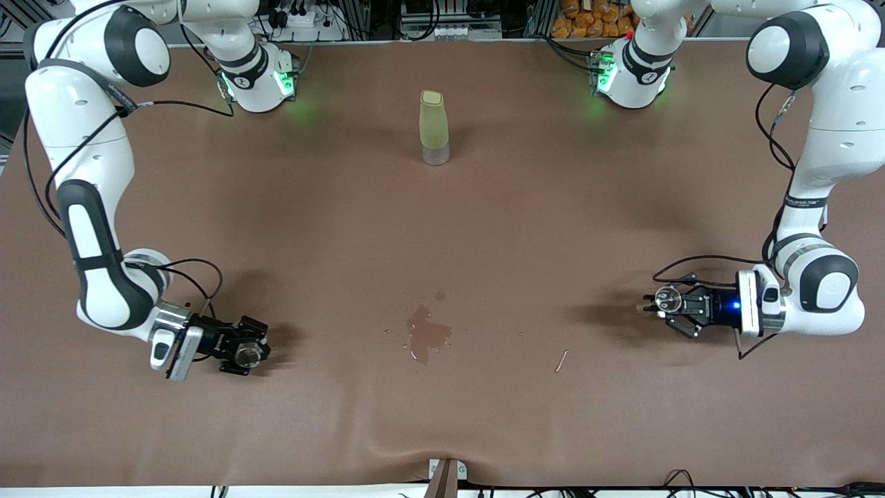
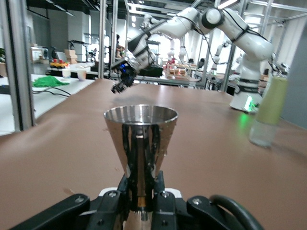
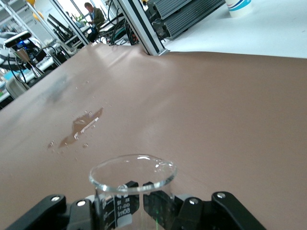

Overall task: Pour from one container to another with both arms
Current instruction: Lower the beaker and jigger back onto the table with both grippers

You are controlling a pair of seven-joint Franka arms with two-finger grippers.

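Left wrist view: left gripper point(image 2: 139, 203) is closed on the narrow base of a polished metal cone cup point(image 2: 140, 139), mouth upward, held upright between the fingers. Steel is stiff and light but slick; the taper could slide through the pads when tilted, so the low grip at the stem looks right.

Right wrist view: right gripper point(image 3: 134, 211) is closed on a clear glass beaker point(image 3: 132, 175) with printed graduations, the fingers clamped well below the rim. Glass is rigid, brittle and smooth; judged to need a firm but not crushing hold. Contents cannot be told.

Front view: both grippers hang low over the brown table point(image 1: 539, 207), well apart, the right gripper point(image 1: 243, 347) toward its own end and the left gripper point(image 1: 665, 304) toward the other.

Between them on the cloth lies a wet spill patch point(image 1: 427, 333), with a thin pale scrap point(image 1: 561, 360) near it.

Farther on, between the arm bases, stands an untouched pale green bottle point(image 1: 434, 128) on a clear base.
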